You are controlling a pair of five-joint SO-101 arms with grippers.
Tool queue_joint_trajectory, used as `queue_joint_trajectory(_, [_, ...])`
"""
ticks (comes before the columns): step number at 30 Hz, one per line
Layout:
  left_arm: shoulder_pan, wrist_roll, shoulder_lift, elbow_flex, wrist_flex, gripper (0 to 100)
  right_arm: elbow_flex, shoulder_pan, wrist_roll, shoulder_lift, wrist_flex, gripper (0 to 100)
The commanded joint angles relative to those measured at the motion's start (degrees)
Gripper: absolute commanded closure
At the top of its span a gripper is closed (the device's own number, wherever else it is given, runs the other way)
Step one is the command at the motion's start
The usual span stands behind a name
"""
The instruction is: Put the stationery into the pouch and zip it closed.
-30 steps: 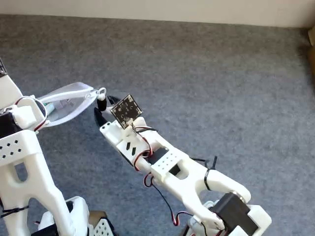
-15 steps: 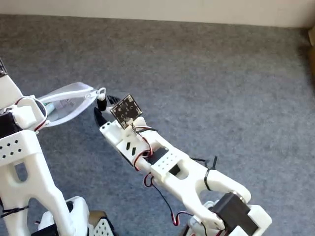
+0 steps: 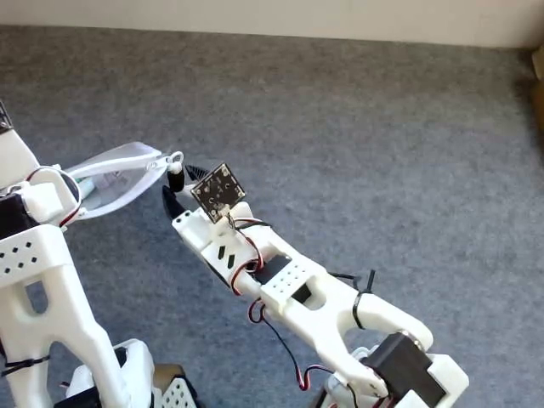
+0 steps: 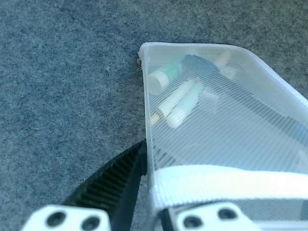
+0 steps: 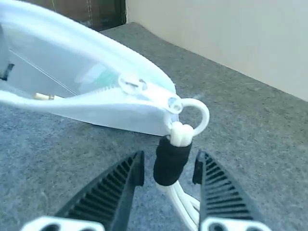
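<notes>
Translucent white striped pouch (image 4: 231, 134), stationery (image 4: 180, 103) inside

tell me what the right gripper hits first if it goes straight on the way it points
Most likely the black zipper pull, which sits between the open jaws of the right gripper. Beyond it lies the pouch, though depth is unclear.

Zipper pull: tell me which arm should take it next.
Right. The right gripper is open around the zipper pull at one end of the pouch, while the left gripper appears to hold its other end.
</notes>
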Motion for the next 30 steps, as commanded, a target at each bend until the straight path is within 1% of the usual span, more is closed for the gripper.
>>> queue_joint_trajectory(1, [1.01,-0.35,0.13,0.22,-0.88,99,-2.15,0.66,-0.09,-0.40,-1.63,83.4])
queue_joint_trajectory(9, [1.01,-0.26,0.13,0.22,-0.88,99,-5.67,0.66,-0.09,2.86,-1.27,83.5])
queue_joint_trajectory(16, [1.01,-0.26,0.22,0.22,-0.97,99,-5.58,0.66,-0.09,3.12,-1.36,83.7])
queue_joint_trajectory(22, [1.01,-0.26,0.22,0.22,-0.97,99,-5.67,0.75,0.00,3.12,-1.45,94.2])
queue_joint_trajectory(30, [1.01,-0.35,0.22,0.22,-0.97,99,-5.49,2.33,0.09,3.12,-1.45,95.1])
